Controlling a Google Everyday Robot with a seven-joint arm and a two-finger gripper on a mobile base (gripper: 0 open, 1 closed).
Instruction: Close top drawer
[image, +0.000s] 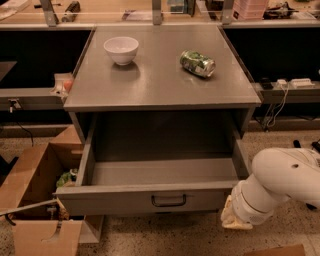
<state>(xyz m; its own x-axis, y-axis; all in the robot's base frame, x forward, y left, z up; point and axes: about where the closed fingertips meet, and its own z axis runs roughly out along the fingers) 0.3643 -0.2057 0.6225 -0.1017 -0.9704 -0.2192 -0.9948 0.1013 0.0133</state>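
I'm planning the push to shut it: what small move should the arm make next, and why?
Probably push the pincer forward, against the front panel of the top drawer. The drawer stands pulled out, and the pincer sits low beside its right front corner, before the right end of the panel.

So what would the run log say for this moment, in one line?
top drawer: open, empty | end effector: by its right front corner | white bowl, green can: on cabinet top
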